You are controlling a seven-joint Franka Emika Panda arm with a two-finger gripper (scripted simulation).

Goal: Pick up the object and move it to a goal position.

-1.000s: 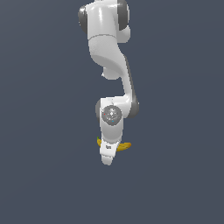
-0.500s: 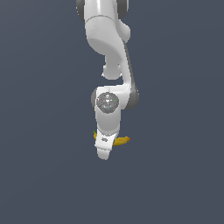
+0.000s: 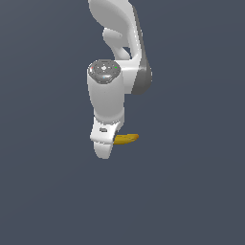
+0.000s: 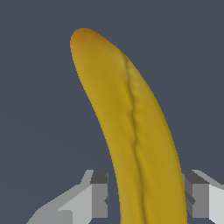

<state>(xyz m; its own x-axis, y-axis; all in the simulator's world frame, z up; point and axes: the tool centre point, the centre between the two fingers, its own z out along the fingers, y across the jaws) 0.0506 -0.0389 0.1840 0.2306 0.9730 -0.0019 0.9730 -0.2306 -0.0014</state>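
Observation:
The object, a curved yellow banana (image 4: pixel 131 127), fills the wrist view, and its rounded orange-tinged end points away from the camera. My gripper (image 4: pixel 146 194) is shut on it, with one grey finger (image 4: pixel 99 192) pressed against each side of the banana's near part. In the exterior view the white hand (image 3: pixel 104 143) points down and hides the fingers. One end of the banana (image 3: pixel 127 139) sticks out toward the exterior view's right. The stem tip is hidden.
Behind the arm and under the banana there is only a plain dark grey-blue surface. The arm's white links (image 3: pixel 115 57) rise to the top edge of the exterior view.
The hand and the banana have risen and shifted slightly toward the exterior view's left. The arm looks larger now. The yellow bit that showed on the hand's left side is hidden.

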